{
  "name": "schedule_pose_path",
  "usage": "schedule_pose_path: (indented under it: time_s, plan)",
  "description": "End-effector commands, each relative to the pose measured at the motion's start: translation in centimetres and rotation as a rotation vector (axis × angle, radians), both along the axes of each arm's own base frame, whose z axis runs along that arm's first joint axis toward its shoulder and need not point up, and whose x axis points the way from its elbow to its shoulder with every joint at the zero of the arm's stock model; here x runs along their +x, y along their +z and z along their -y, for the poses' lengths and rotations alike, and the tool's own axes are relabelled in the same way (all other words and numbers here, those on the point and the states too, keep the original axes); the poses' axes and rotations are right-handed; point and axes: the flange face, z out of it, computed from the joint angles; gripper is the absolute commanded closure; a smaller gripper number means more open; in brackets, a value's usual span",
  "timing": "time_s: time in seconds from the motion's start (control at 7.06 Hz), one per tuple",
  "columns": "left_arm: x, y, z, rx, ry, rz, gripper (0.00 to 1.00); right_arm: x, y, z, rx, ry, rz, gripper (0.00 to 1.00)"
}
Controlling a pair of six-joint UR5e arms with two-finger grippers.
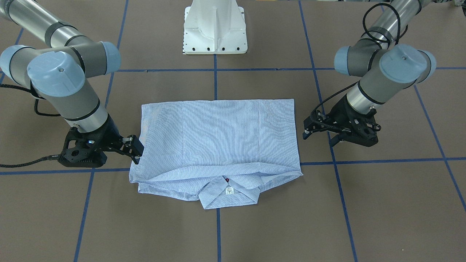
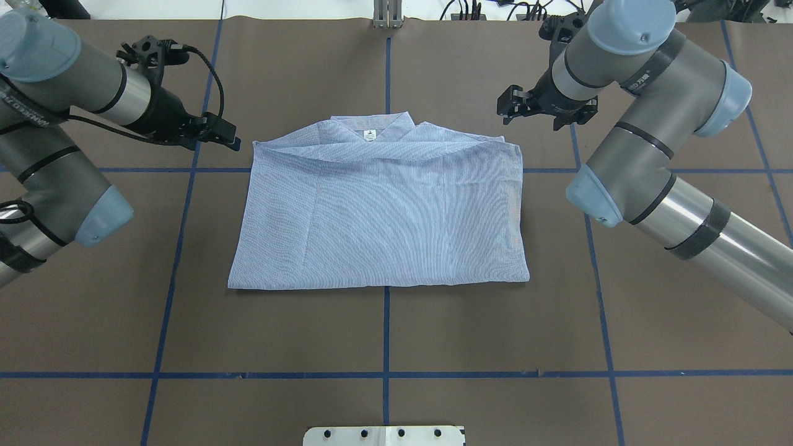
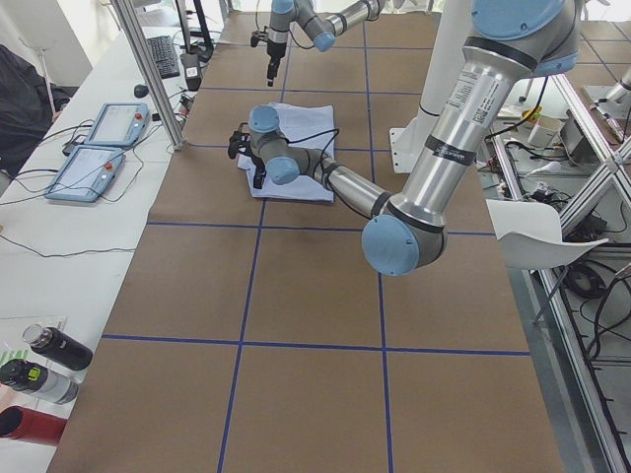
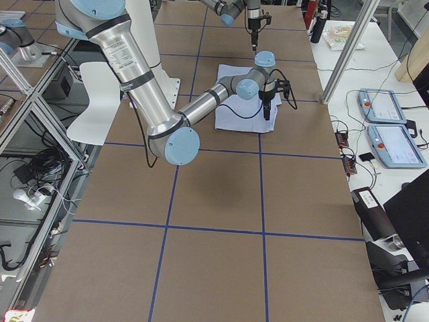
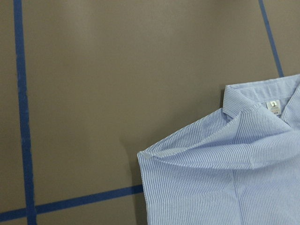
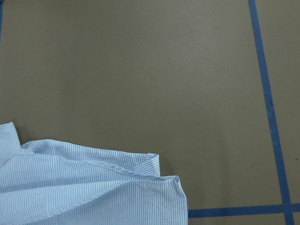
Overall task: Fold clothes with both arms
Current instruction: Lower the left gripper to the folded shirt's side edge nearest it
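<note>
Open and empty at the left tool (image 1: 318, 136), fingers visibly apart, poised near one collar-end corner of the shirt (image 1: 218, 138) without touching it. Much the same at the right tool (image 1: 135, 151): parted as far as can be judged, gripping nothing, close against the opposite side edge in the front view, yet clear of the cloth from overhead. In both wrist views, only free corners of fabric lying loose.

Out from there to the shirt itself: flat in the middle of the worktop (image 1: 255, 233), back panel up, folded to a neat rectangle with sleeves tucked out of sight, collar (image 1: 214, 198) and small white label (image 1: 229, 190) at the end away from the robot. Probably between folds. Next, likely: drop onto the two near hem corners, pinch both layers, lift together and carry toward the collar end, keeping pace to avoid skew.

Thin woven cotton by the look, light blue with fine white stripes, soft creases, limp edges. Matt brown worktop, gridded with blue tape (image 1: 218, 236).
</note>
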Motion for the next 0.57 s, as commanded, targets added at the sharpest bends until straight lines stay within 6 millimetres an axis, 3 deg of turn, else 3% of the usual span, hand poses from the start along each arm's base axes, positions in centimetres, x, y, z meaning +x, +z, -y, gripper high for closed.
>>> schedule_pose_path:
  time_s: [0.0,0.14,0.28,0.43]
  plan:
    - [1.5,3.3,-9.1,-0.002,0.025,-0.042,0.0,0.3,0.1,0.1,0.011,-0.006,0.004,0.0]
    - [5.3,3.7,-12.3,-0.039,0.002,-0.044,0.0,0.3,0.1,0.1,0.012,-0.007,0.006,0.0]
    - [7.8,4.0,-14.3,-0.044,0.0,-0.03,0.0,0.3,0.1,0.0,0.013,-0.007,0.007,0.0]
    - [8.3,3.8,-15.0,-0.047,0.014,-0.035,0.0,0.4,0.0,0.0,0.014,-0.007,0.008,0.0]
